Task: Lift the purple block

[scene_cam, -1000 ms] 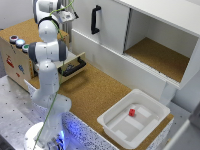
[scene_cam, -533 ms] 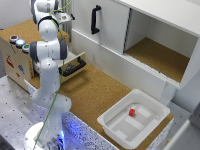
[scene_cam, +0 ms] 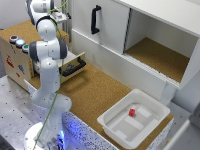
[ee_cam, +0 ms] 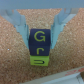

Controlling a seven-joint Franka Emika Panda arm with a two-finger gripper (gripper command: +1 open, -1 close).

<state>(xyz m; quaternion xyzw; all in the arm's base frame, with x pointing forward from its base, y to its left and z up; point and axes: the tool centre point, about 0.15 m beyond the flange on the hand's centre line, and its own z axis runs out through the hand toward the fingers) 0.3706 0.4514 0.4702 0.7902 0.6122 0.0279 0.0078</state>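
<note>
The wrist view shows the purple block (ee_cam: 40,39), dark with pale letters on its face, resting on a green block (ee_cam: 40,61) on the cork surface. My gripper (ee_cam: 41,36) straddles it, and both pale blue fingers (ee_cam: 23,29) press against the block's sides, so it is shut on the block. In the exterior view the gripper (scene_cam: 61,18) hangs at the far upper left, over the cork top behind the arm. The blocks themselves are hidden there.
A white bin (scene_cam: 114,128) holding a small red block (scene_cam: 132,112) sits at the near right. An open drawer (scene_cam: 75,66) juts out beside the arm. The white cabinet has a black handle (scene_cam: 95,19) and an open compartment (scene_cam: 160,55). A wooden box (scene_cam: 15,60) stands at the left.
</note>
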